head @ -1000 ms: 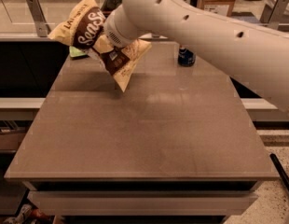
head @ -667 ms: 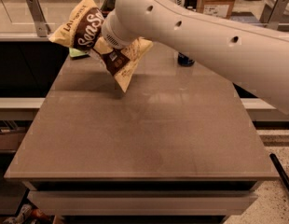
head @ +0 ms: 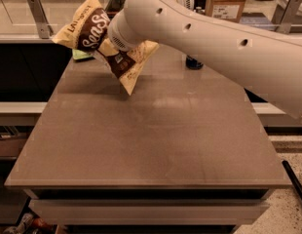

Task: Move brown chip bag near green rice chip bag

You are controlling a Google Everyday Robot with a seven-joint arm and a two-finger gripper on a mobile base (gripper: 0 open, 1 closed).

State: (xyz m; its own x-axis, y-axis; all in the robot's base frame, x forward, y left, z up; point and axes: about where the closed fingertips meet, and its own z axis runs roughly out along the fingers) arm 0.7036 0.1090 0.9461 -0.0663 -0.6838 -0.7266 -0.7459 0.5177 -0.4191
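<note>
Filling the near part of the scene, a wide grey-brown rectangular table (head: pixel 156 145) is showing its bare matte top, with a pale shelf (head: pixel 146 211) lying just under its front edge. Over the table's far left part, a large crinkly brown chip bag (head: pixel 95 30) with cream-yellow ends and white script lettering is hanging tilted in the air. Its upper end is pointing up and left, and its lower corner is pointing down toward the tabletop without touching it.

A thick cream-white robot arm (head: pixel 214 48) is reaching in from the right edge and crossing above the table's far right side. At its tip the gripper (head: pixel 113 53) is clamping the bag across its middle, with most of the gripper sitting hidden behind the rounded wrist.

Just behind the held bag, at the far left edge of the table, a small flat light-green rice chip bag (head: pixel 82 55) is peeking out, mostly covered. Near the far right edge a dark blue can (head: pixel 193 62) is standing, partly hidden under the arm.

Beyond the table, a light counter (head: pixel 24 30) with an upright metal bracket (head: pixel 39 16) is running along the back, and a brown cardboard box (head: pixel 228 3) is sitting further right.
</note>
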